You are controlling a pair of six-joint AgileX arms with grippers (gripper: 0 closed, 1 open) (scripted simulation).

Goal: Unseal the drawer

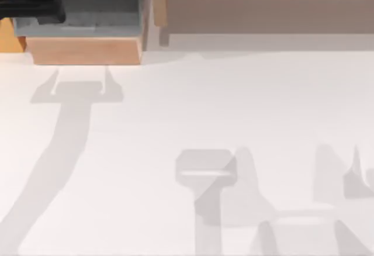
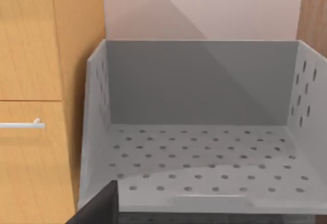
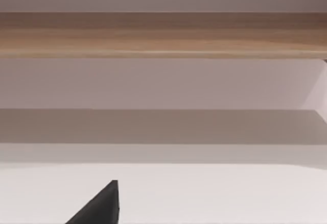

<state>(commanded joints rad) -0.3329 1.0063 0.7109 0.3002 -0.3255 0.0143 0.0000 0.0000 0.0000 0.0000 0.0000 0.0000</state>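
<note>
The drawer (image 1: 82, 31) stands pulled out at the far left of the table (image 1: 193, 127), its wooden front facing the table's near side and its grey perforated basket (image 2: 204, 168) exposed. The left gripper (image 1: 41, 2) reaches in from the left edge above the open drawer; whether its fingers are wide or narrow cannot be told. A wooden shelf (image 3: 163, 35) runs along the far right.

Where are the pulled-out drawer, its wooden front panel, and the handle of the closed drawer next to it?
Drawer (image 2: 204, 168): left wrist view, on its perforated grey floor.
Front panel (image 1: 85, 51): top view, on the wooden face, at the top left.
Handle (image 2: 20, 125): left wrist view, on the metal bar of the neighbouring closed front.
</note>
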